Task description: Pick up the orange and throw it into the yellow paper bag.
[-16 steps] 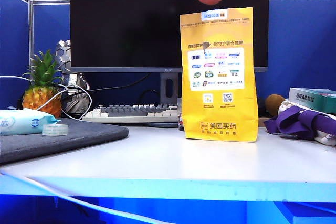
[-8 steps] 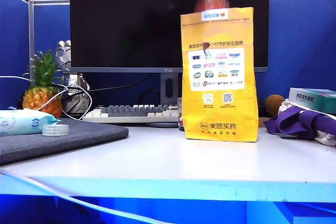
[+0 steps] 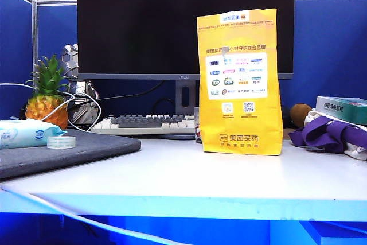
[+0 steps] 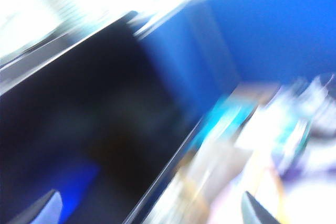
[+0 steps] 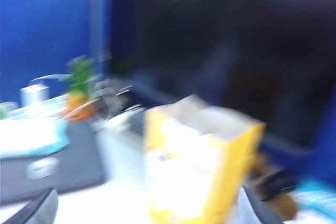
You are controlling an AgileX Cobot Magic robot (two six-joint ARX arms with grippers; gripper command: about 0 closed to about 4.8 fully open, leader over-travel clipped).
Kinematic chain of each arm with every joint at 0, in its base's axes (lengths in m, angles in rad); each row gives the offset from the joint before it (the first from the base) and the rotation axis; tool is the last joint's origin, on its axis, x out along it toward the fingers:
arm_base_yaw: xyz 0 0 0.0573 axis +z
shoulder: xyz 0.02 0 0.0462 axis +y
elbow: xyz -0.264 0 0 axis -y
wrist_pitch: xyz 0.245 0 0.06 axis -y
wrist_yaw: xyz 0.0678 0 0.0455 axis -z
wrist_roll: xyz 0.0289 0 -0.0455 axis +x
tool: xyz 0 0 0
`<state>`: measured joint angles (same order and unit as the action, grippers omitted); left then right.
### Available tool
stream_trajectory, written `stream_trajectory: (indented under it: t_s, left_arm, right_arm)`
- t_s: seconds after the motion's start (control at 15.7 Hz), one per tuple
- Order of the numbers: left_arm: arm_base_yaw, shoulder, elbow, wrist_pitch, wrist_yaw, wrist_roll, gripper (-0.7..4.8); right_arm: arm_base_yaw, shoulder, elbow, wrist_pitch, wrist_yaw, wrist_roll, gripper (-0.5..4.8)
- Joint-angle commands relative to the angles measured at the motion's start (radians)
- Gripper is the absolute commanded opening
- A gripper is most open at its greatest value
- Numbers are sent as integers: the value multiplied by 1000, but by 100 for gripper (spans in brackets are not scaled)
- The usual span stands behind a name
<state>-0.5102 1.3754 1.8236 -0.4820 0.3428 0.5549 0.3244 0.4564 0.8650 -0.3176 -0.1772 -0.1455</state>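
Note:
The yellow paper bag (image 3: 239, 81) stands upright in the middle of the white desk, in front of the monitor. The right wrist view shows it too, blurred, with its mouth open (image 5: 199, 166). The orange shows in no view. Neither gripper appears in the exterior view. My left gripper (image 4: 149, 211) is open, its two fingertips far apart with nothing between them, facing the dark monitor in a heavily blurred picture. My right gripper (image 5: 147, 211) is open and empty, well back from the bag and above the desk.
A small pineapple (image 3: 46, 93), a wipes pack (image 3: 23, 133) and a tape roll (image 3: 60, 142) lie at the left on a grey mat (image 3: 86, 148). A keyboard (image 3: 143, 123) lies behind. At the right are a brown ball (image 3: 299, 113), purple cloth (image 3: 330, 133) and a box (image 3: 344, 107).
The orange, held above the bag a second ago, dropped to the bag's mouth and has gone from sight. The left arm has left the top of the exterior view.

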Motion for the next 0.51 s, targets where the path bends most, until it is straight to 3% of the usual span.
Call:
stream_trajectory:
  t_s: [0.06,0.13,0.25,0.38,0.51]
  left_arm:
    - [-1,-201,0,-282,-140,79,479]
    - [-1,-330,-13,-370,-193,88,479]
    - [-1,-550,-76,-436,-232,16,479]
    - [0,-819,-252,-446,-483,-20,479]
    - [8,-1095,-485,-443,-599,-152,479]
  right_arm:
    - [0,-26,5,30,48,-16,479]
    - [0,-26,4,23,48,-16,479]
    - [0,-26,-14,37,48,-16,479]
    - [0,-26,-40,39,47,-16,479]
    - [0,-26,-62,39,45,-16,479]
